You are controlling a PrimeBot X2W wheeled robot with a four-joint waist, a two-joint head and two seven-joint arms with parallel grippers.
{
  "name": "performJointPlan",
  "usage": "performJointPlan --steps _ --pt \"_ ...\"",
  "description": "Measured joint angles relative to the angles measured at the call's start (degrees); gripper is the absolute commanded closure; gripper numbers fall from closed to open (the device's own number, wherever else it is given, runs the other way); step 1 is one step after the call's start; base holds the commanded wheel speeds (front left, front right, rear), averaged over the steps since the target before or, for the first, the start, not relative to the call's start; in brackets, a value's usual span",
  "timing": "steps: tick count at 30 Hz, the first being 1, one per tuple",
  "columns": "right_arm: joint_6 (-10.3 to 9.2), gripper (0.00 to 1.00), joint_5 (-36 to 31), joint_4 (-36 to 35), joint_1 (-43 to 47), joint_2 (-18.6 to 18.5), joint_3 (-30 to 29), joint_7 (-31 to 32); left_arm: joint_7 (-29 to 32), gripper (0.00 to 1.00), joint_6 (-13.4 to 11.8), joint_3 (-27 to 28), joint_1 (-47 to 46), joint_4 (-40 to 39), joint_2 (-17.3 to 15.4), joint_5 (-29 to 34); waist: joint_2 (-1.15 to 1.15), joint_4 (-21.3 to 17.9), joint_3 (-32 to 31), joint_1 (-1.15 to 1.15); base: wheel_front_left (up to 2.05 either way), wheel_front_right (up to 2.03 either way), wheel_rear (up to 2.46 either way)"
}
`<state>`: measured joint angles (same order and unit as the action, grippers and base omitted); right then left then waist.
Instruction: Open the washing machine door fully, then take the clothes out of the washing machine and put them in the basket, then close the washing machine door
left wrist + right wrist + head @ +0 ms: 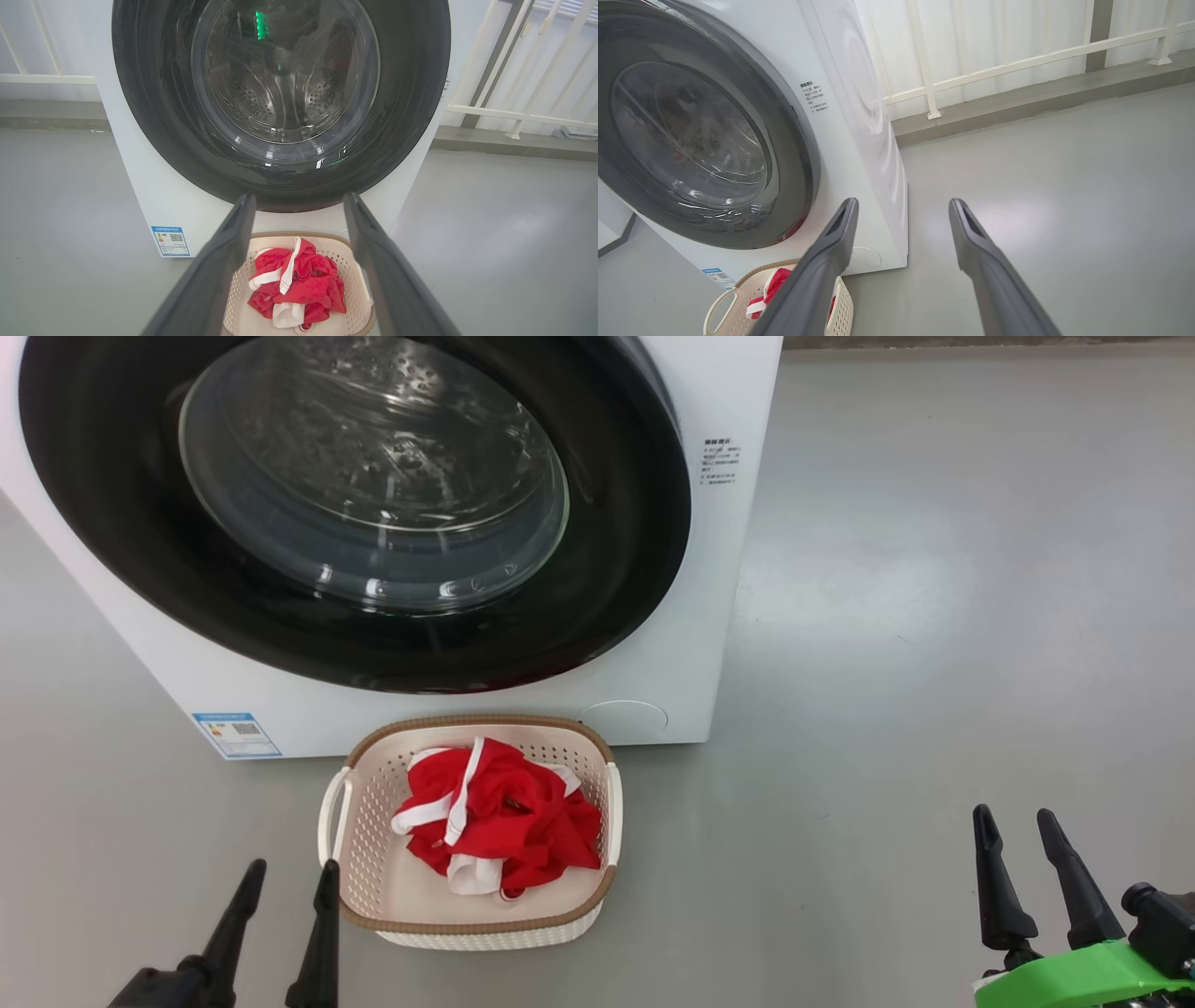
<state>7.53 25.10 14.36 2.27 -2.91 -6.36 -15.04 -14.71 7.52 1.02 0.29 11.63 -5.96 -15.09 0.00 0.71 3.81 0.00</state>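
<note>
On the smooth grey floor [934,616], just in front of the big white front-loading washing machine [719,616], stood the small cream perforated plastic basket with a brown woven-look rim [485,721], holding a heap of bright red clothes with white strip trim [509,807], all of it inside the walls. The large round glossy black-rimmed door with its bulging glass window [121,541] looked seated flush against the machine's front, and through the glass the perforated steel drum [280,93] showed no red fabric, so the task seemed at its last step. The left hand [292,865] hovered just beside the basket's near left corner, its two dark fingers spread wide and empty; the right hand [1013,812] hung well off to the right over bare floor, equally wide and empty. To finish well, the latch would want checking: any further push ought to land squarely on the black rim, not on the glass, and gently, with both arms kept clear of the basket so nothing tipped.
</note>
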Motion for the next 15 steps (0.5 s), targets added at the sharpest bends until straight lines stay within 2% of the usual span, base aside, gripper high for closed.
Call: performJointPlan --steps 2,3,10,15 --pt "0.0 0.0 0.0 0.0 0.0 0.0 0.0 0.0 0.0 0.0 0.0 0.1 0.0 -0.2 0.0 -0.1 0.0 0.0 -0.1 0.0 0.0 0.0 0.0" --pt "0.01 1.0 0.0 0.3 0.0 0.1 0.0 0.0 0.0 1.0 0.0 0.1 0.0 -0.1 0.0 -0.1 0.0 0.1 -0.2 0.0 0.0 0.0 0.0" --pt "0.01 1.0 0.1 5.3 0.0 1.9 0.0 0.0 0.7 1.0 0.0 -1.0 1.0 4.7 1.9 -0.3 0.0 0.1 -0.2 0.0 0.0 0.0 0.0" --pt "0.01 1.0 2.4 5.4 0.0 1.9 0.0 1.0 1.2 1.0 0.0 -0.9 1.0 5.0 1.9 -3.1 0.0 0.0 -0.5 0.02 0.0 0.0 0.0"
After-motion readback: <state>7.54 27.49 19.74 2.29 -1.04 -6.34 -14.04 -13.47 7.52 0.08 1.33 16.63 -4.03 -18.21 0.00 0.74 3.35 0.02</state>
